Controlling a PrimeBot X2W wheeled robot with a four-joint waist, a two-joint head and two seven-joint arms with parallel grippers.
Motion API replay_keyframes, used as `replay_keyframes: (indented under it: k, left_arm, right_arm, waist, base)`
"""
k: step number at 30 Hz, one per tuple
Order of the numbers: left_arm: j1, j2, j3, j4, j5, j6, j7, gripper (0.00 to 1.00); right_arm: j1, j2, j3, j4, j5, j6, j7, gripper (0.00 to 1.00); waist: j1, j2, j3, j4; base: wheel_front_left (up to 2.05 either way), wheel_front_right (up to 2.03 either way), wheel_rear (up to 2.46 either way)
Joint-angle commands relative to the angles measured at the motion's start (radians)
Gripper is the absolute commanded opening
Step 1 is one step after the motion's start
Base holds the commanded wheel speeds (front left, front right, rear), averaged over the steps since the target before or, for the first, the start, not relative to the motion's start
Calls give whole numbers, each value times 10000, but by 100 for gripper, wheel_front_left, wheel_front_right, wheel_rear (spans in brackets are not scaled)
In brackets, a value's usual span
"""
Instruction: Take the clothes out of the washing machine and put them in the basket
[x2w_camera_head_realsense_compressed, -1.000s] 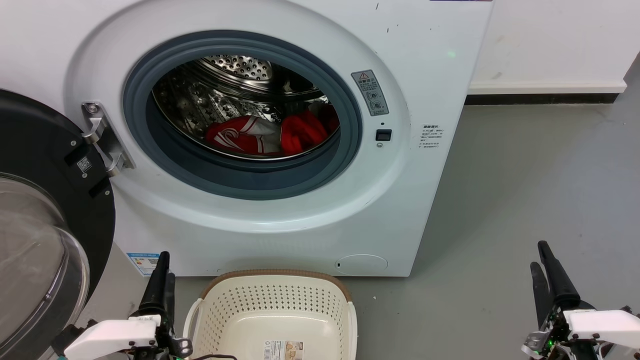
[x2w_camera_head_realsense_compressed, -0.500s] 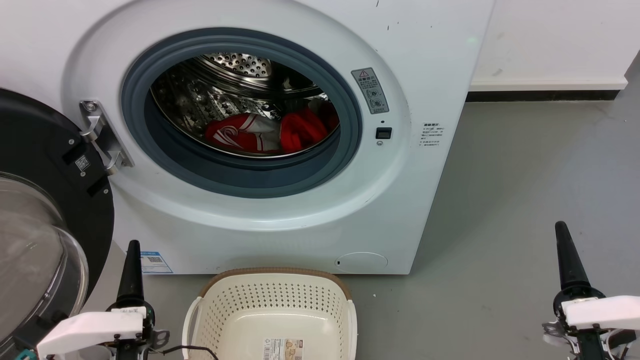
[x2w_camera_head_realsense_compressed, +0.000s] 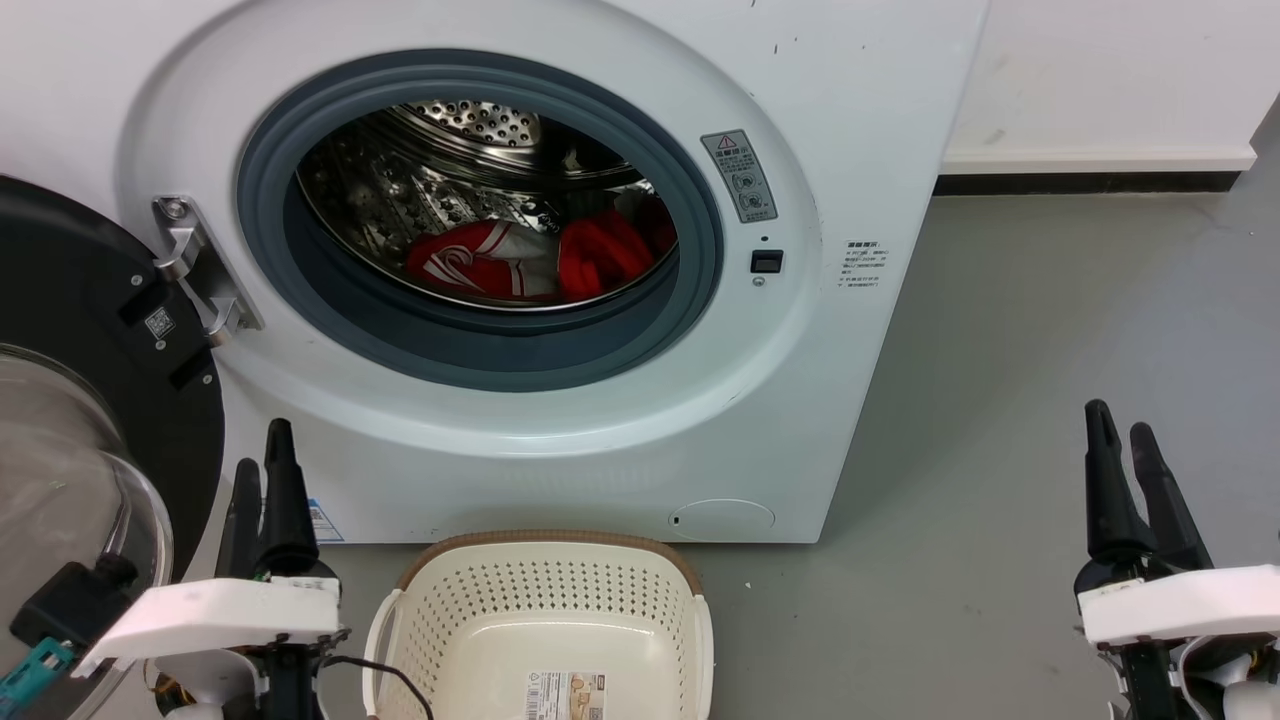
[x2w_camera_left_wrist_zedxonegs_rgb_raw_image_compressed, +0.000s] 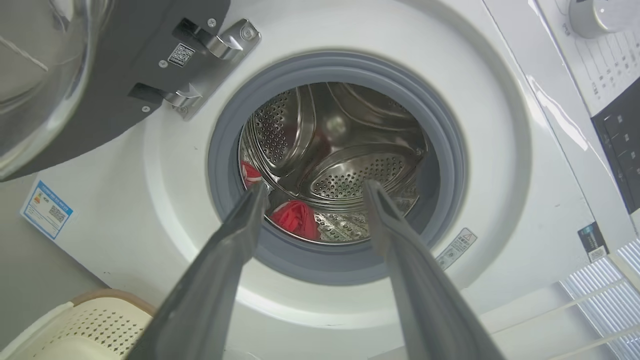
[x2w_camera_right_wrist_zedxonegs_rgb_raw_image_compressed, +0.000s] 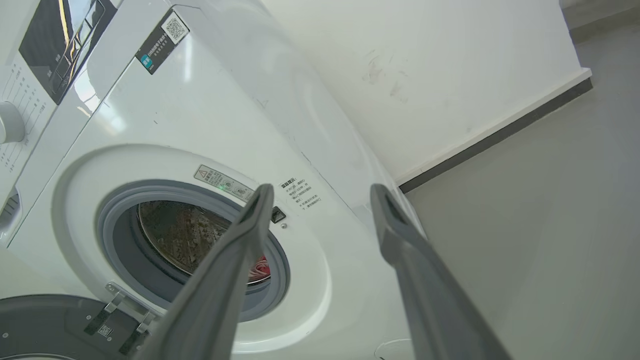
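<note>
Head view, floor: smooth grey floor (x2w_camera_head_realsense_compressed: 1050, 350), bare to the right of the machine.
Room: white wall (x2w_camera_head_realsense_compressed: 1100, 70) behind, with a pale skirting (x2w_camera_head_realsense_compressed: 1090, 160) over a dark band where it meets the floor.
Washing machine: white washing machine (x2w_camera_head_realsense_compressed: 850, 120) standing on the floor, a few dark scuffs on its front.
Door: black-framed glass door (x2w_camera_head_realsense_compressed: 70, 300) swung wide to the left on a metal hinge (x2w_camera_head_realsense_compressed: 195, 270).
Opening: grey rubber ring (x2w_camera_head_realsense_compressed: 500, 365) around the perforated steel drum (x2w_camera_head_realsense_compressed: 480, 125).
Clothes: both low in the drum; striped garment (x2w_camera_head_realsense_compressed: 480, 265) on the left, plain red garment (x2w_camera_head_realsense_compressed: 600, 255) touching it on the right. The ring's lower lip hides their bottom edges.
Basket: cream basket (x2w_camera_head_realsense_compressed: 545, 545) on the floor just in front of the machine's base, between the two grippers; paper label (x2w_camera_head_realsense_compressed: 565, 693) on its bottom.
Left gripper: left gripper (x2w_camera_head_realsense_compressed: 262, 455) low, between the open door and the basket, fingers pointing up. Jaws released, nothing held. Left wrist view looks between the spread fingers into the drum.
Right gripper: right gripper (x2w_camera_head_realsense_compressed: 1118, 422) over bare floor, well apart from the machine. Jaws released, nothing held.
Other marks: warning sticker (x2w_camera_head_realsense_compressed: 740, 175) and black latch (x2w_camera_head_realsense_compressed: 766, 262) right of the ring; blue sticker (x2w_camera_head_realsense_compressed: 325, 520) at the base beside the left gripper; round cover (x2w_camera_head_realsense_compressed: 722, 518) low on the front.
</note>
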Motion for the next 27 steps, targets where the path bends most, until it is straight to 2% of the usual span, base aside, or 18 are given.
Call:
replay_keyframes:
  k: [1,12,17,27]
  left_arm:
    - [-21,27,-127,-293,472,150,-94,100]
    - [110,29,-1369,-881,3199,872,-435,100]
    - [89,62,-1747,-956,4066,1213,-579,100]
    - [72,536,-2586,-990,5305,2060,-845,100]
  right_arm:
    - [-111,-19,50,-247,-445,0,-100,100]
    - [112,-17,307,-439,-2700,0,-430,100]
    - [130,-16,420,-546,-3534,0,-575,100]
    - [174,-14,545,-741,-4956,-1,-840,100]
  waist:
    - [0,-1,0,-3]
    - [0,-1,-7,-4]
    - [0,-1,9,3]
    - [0,-1,90,-4]
  base:
    - [0,0,0]
    - [0,0,0]
    - [0,0,0]
    - [0,0,0]
